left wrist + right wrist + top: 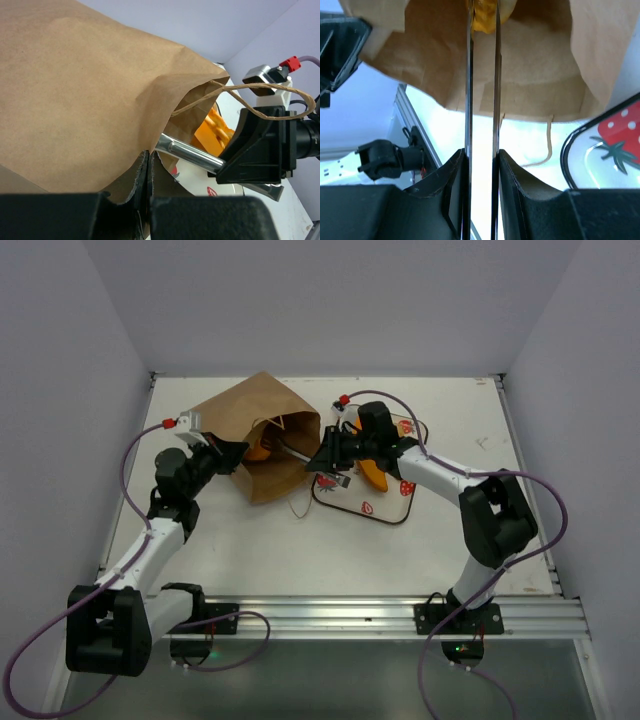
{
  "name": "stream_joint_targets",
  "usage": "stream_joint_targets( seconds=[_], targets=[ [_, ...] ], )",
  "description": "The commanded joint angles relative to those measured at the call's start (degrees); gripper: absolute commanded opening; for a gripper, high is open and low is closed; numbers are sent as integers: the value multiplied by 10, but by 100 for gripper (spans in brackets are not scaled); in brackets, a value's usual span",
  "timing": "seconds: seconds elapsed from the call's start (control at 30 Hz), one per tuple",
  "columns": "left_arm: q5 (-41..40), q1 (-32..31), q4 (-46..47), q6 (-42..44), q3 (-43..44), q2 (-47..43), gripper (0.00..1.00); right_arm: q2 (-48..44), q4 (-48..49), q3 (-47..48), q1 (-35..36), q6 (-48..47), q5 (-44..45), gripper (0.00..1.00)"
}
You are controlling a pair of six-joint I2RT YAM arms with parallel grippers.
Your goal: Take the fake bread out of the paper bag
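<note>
The paper bag (240, 420) lay on its side on the desk (250, 550), mouth toward the tray (395, 508), the tray's edge just beside it. The left hand (150, 167) was clamped shut on the bag's near rim. The right hand (482, 5) held metal tongs deep in the mouth, pinched narrowly onto an orange bread piece (484, 19), with paper walls close on both sides. A second bread piece (372, 472) sat on the tray.
</note>
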Motion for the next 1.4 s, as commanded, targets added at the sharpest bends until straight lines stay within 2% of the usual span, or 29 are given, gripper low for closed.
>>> stream_joint_targets(
  seconds=[0.0,0.33,0.7,0.87,1.1,1.37],
  targets=[
    [-21,10,34,20,25,9,2,-56,-36,3,-9,-43,-37,0],
    [-29,19,18,53,37,11,2,-105,-161,2,-67,-130,-97,0],
    [-33,24,-9,94,56,9,2,-198,-300,-9,-132,-302,-125,0],
    [-52,27,-39,135,61,-3,2,-253,-366,-9,-184,-376,-140,0],
    [-74,29,-57,158,52,-27,2,-311,-506,-9,-278,-493,-181,0],
    [-77,29,-58,164,48,-38,2,-331,-644,-3,-355,-662,-143,0]
  ],
)
